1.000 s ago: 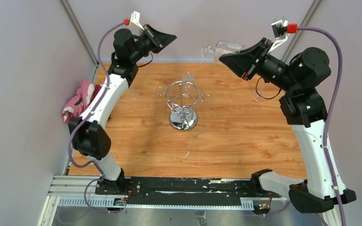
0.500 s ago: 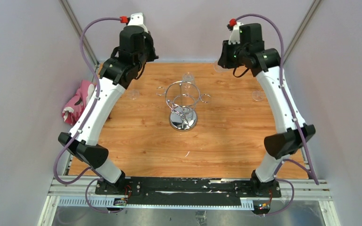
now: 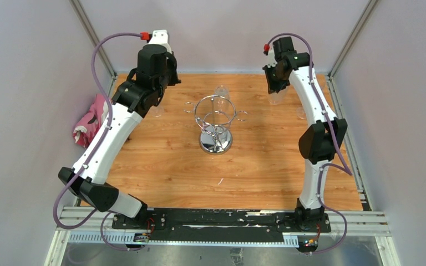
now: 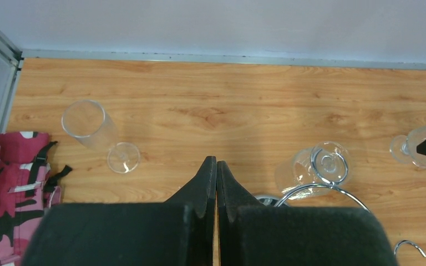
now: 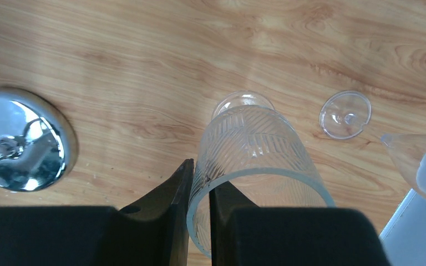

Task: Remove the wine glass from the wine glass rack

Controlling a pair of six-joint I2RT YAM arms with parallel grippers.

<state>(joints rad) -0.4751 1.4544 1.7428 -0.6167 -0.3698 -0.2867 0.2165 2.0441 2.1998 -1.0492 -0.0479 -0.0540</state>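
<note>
Wine glass (image 5: 255, 149) is off the rack (image 3: 215, 124) and in my right pincer (image 5: 201, 174), which is clamped on its rim with one finger inside the bowl and one outside. It hangs foot-down near the far right corner of the table (image 3: 166, 160), well apart from the rack. I cannot tell whether its foot touches the wood.

I count four glasses. One is the glass I hold. The rack glass (image 4: 305, 172) has its foot caught in a loop on the rack's far side. The left glass (image 4: 91, 126) stands upright near the far left corner. The right glass (image 3: 301, 113) stands near the right edge, just beside the one I hold.

There is one rack, standing at the middle of the table, with two small loops reaching out to its left and right. One pink cloth (image 3: 91, 119) is bunched at the left edge against the wall.

My left pincer (image 4: 216, 163) has its fingers pressed together. It hovers above the far left of the table, between the left glass and the rack.

Bare wood runs from the rack's base to the near edge, and a strip of it shows along the back wall behind the glasses.
</note>
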